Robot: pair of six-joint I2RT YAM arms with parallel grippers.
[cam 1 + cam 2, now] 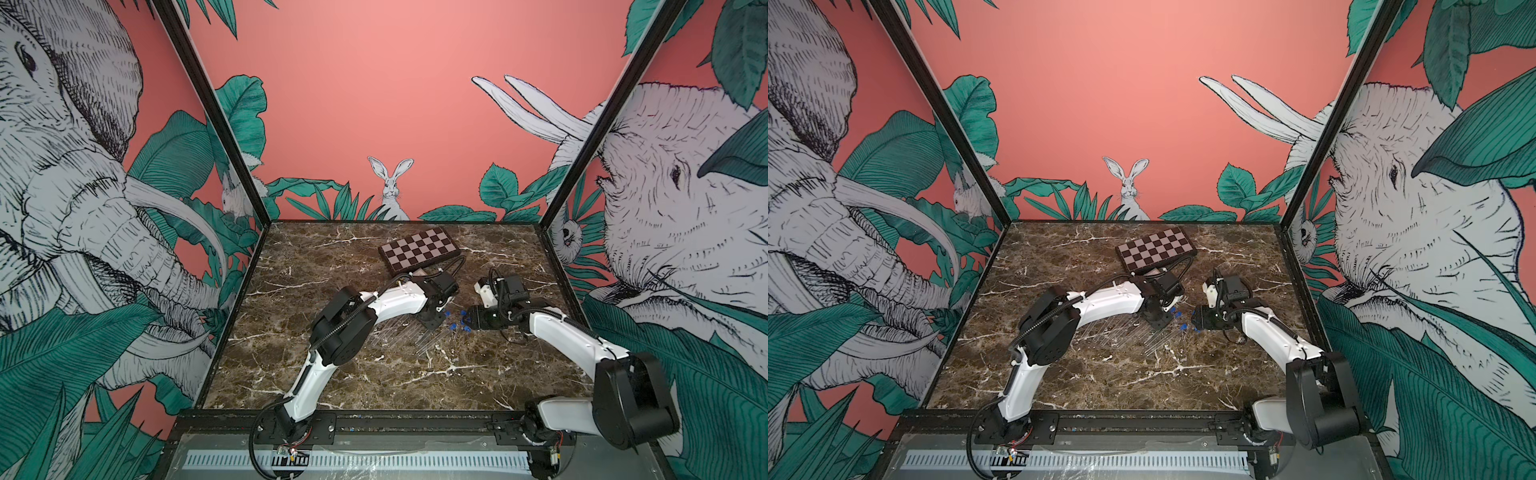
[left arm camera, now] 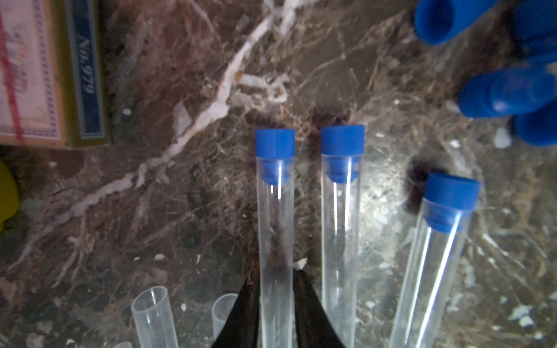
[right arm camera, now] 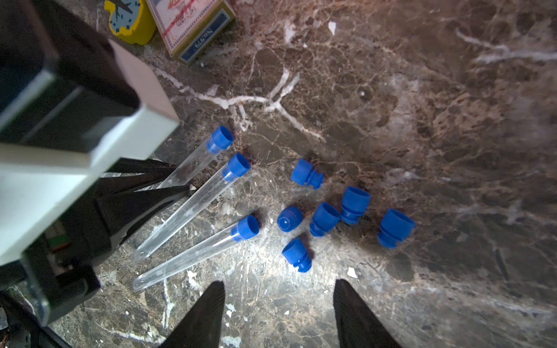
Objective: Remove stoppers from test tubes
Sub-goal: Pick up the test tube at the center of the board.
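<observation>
Your left end effector grips a clear test tube between its two black fingers, pressed against the tube's sides; the tube lies on the marble desk with its blue stopper seated in the mouth; two more stoppered tubes lie just beside it; unstoppered tubes lie on its other side. Your right end effector stands wide with nothing between its fingers; six loose stoppers lie scattered on the desk just ahead of it.
</observation>
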